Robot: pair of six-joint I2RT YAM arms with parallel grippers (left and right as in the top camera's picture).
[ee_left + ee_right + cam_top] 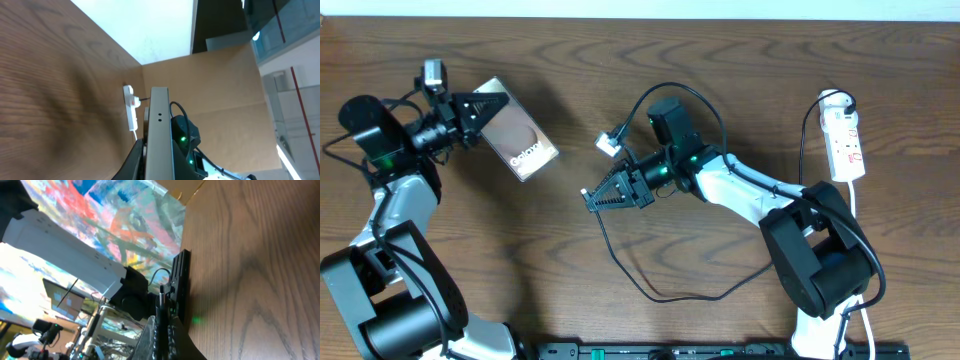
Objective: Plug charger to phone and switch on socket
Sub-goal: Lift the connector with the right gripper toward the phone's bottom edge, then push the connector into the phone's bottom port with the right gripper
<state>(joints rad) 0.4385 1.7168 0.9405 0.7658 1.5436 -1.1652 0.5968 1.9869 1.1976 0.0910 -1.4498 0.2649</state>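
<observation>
The phone, a pale slab with white lettering, is held tilted over the left of the table, with my left gripper shut on its upper end. In the left wrist view it shows edge-on as a grey slab between the jaws. My right gripper is shut on the charger, a thin black cable looping across the table's front. Its tip points left, a short gap from the phone. In the right wrist view the thin plug sticks out between the shut fingers. The white socket lies far right.
The right wrist camera sits at the end of a black cable arching over the right arm. The socket's white cord runs toward the front edge. A black bar lies along the front edge. The socket shows beyond the phone in the left wrist view.
</observation>
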